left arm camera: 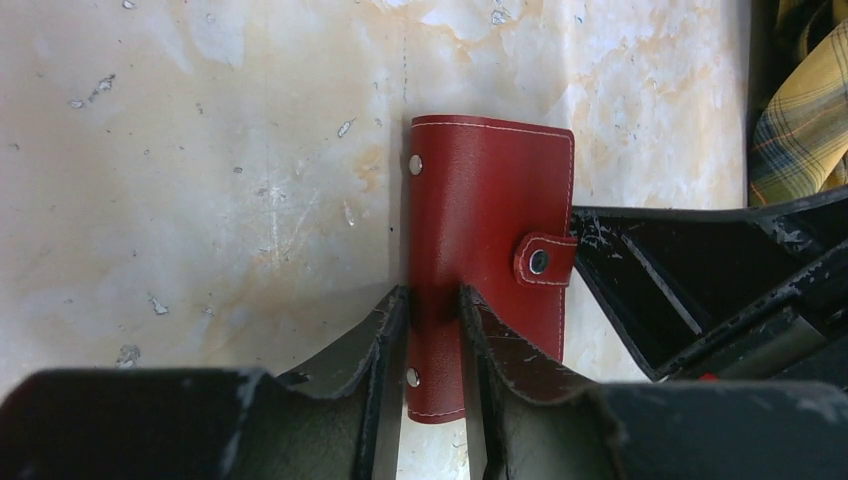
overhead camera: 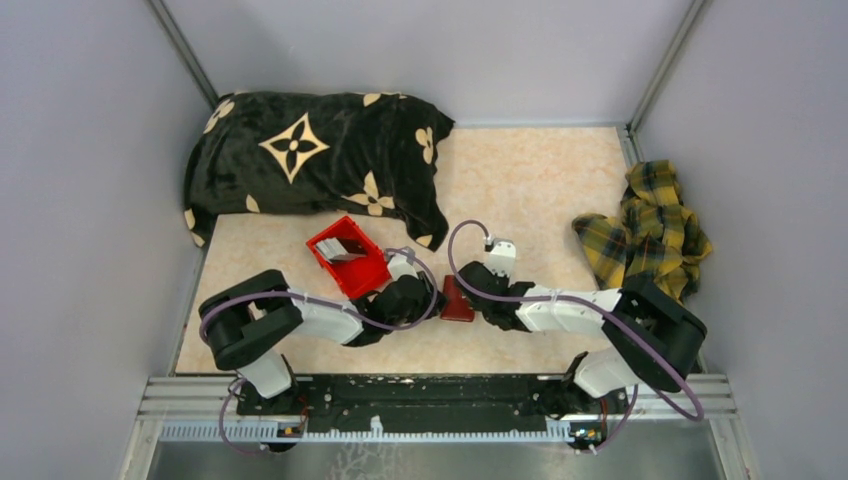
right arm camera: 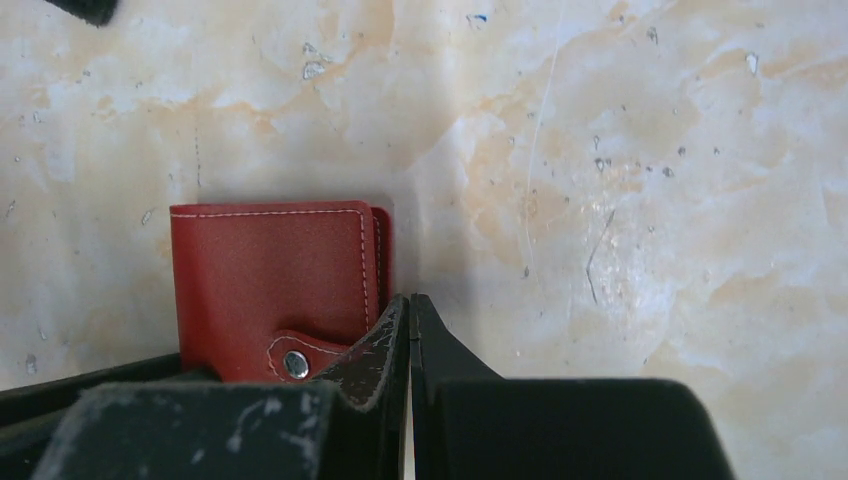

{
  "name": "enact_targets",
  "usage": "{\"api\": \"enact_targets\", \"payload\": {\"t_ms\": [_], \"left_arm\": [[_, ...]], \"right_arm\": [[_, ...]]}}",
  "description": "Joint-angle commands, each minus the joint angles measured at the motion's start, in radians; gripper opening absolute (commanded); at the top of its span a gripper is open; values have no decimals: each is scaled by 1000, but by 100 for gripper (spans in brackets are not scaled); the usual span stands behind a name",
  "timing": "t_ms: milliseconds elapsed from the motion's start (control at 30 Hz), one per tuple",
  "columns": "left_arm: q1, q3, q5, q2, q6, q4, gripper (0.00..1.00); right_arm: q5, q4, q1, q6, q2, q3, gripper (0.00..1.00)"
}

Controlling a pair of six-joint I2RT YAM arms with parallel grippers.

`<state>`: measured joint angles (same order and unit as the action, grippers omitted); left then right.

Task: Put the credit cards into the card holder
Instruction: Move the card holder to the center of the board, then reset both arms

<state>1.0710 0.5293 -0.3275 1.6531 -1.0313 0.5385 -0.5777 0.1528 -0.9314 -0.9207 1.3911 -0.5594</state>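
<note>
The card holder (left arm camera: 490,200), a dark-red wallet, is folded closed with its snap tab fastened, low over the marble table between the two arms (overhead camera: 457,300). My left gripper (left arm camera: 433,295) is shut on its spine edge, one finger on each side. My right gripper (right arm camera: 410,300) is shut with nothing between its fingers. Its tip rests against the card holder (right arm camera: 270,270) on the open side, beside the snap tab. Pale grey-white credit cards (overhead camera: 343,248) lie in the red bin behind the left arm.
The bright red plastic bin (overhead camera: 372,276) stands just behind the left gripper. A black pillow with tan flowers (overhead camera: 310,160) fills the back left. A yellow plaid cloth (overhead camera: 650,225) lies crumpled at the right. Grey walls enclose the table.
</note>
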Motion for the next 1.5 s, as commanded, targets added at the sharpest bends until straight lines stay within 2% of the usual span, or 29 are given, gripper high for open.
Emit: {"api": "enact_targets", "payload": {"t_ms": [0, 267, 467, 533, 600, 700, 833, 900, 1000, 1067, 1233, 1333, 1467], "left_arm": [[1, -27, 20, 23, 17, -135, 34], [1, -2, -101, -116, 53, -242, 47], [-2, 136, -205, -251, 200, -383, 51], [-4, 191, -234, -300, 268, -417, 52], [-15, 239, -263, -334, 350, -440, 59], [-80, 330, -264, -357, 481, -488, 64], [-183, 389, -259, -377, 614, -499, 72], [-222, 381, -308, -404, 674, -468, 83], [-285, 325, -380, -458, 746, -399, 98], [-345, 261, -404, -510, 780, -355, 99], [-487, 142, -391, -573, 757, -328, 100], [-517, 91, -387, -571, 763, -321, 100], [-527, 44, -390, -564, 779, -273, 100]], "right_arm": [[41, -64, 12, 49, 27, -35, 0], [-46, 34, 16, 94, -67, -50, 0], [-93, 145, 37, 235, -168, -139, 13], [-86, 158, 93, 312, -203, -162, 15], [-49, 146, 173, 386, -234, -175, 18], [1, 87, 293, 491, -262, -183, 22], [33, 79, 416, 575, -245, -230, 53], [56, 117, 449, 588, -227, -264, 63], [88, 174, 457, 576, -210, -313, 67], [94, 187, 457, 544, -214, -314, 70], [94, 145, 457, 496, -290, -250, 74], [68, 84, 457, 480, -357, -194, 76], [17, 90, 457, 485, -376, -200, 72]]}}
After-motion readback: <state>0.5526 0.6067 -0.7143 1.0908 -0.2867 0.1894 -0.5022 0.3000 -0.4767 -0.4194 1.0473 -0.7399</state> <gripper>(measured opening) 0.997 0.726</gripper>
